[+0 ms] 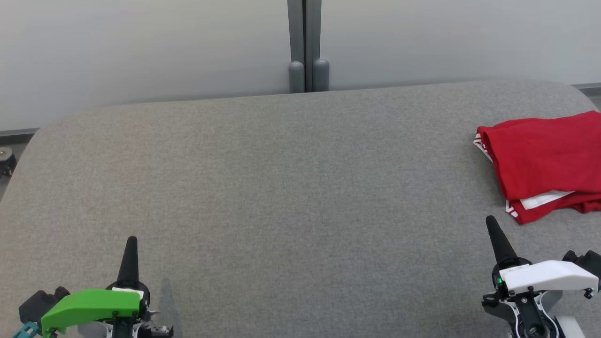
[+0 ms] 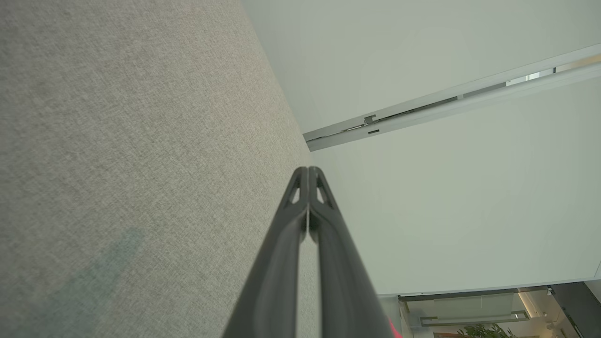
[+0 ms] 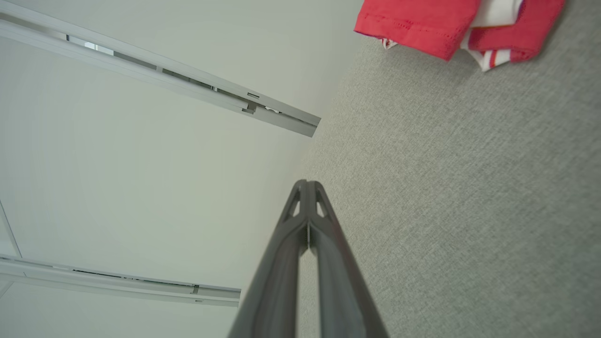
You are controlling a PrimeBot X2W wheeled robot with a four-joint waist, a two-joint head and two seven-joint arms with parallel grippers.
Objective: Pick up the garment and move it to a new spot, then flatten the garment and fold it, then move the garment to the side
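The garment (image 1: 540, 159) is bright red, with a white inner layer and red-and-white striped trim peeking out along its near and left edges. It lies folded in a low, slightly rumpled bundle on the right side of the grey table (image 1: 281, 188), its right part out of sight.

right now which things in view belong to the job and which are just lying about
Job:
- garment, red, lying at the right side of the table
- left hand, shut, holding nothing
- right hand, shut, holding nothing, just short of the garment

Just there:
- grey post behind the table
- pale wall
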